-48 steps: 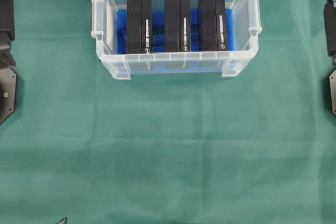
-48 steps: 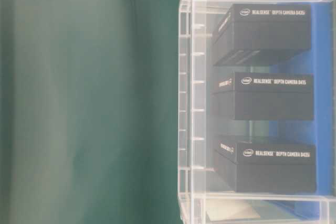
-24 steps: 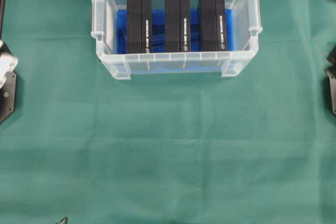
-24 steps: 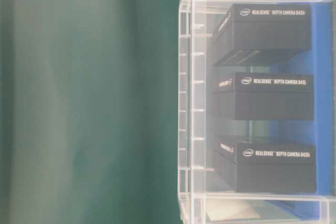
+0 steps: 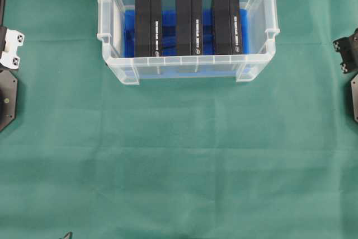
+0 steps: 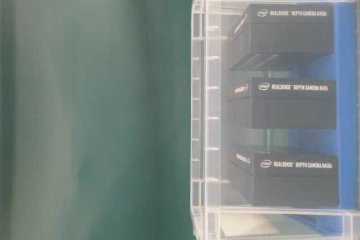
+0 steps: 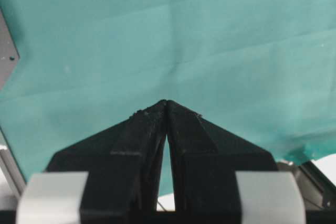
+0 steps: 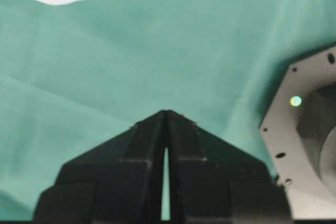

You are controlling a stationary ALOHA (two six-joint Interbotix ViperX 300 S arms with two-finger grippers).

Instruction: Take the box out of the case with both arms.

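At the left edge of the overhead view, the left arm (image 5: 10, 47) now shows a white plate with screw holes where a second ago only dark housing showed; half a second ago that white part sat lower and at a slant. At the right edge, the right arm (image 5: 348, 51) has changed likewise: the tall dark block of a second ago is gone and a black plate with screw holes faces up. Between them nothing has shifted. The case (image 5: 116, 68) stands in the same spot at the top middle of the green cloth (image 5: 184, 160), well apart from both arms, and the three black boxes inside it match the earlier frames.

The left box (image 5: 148, 25), middle box (image 5: 188, 23) and right box (image 5: 226, 22) stand on edge side by side on the blue liner (image 5: 128, 26), with gaps between them.

The left gripper (image 7: 166, 102) has its jaws pressed together at the tips, with only a thin slit lower down; it holds nothing and hangs over bare cloth. The right gripper (image 8: 166, 112) is closed the same way, empty, over cloth, with a grey base plate (image 8: 307, 145) just beside it on the right.
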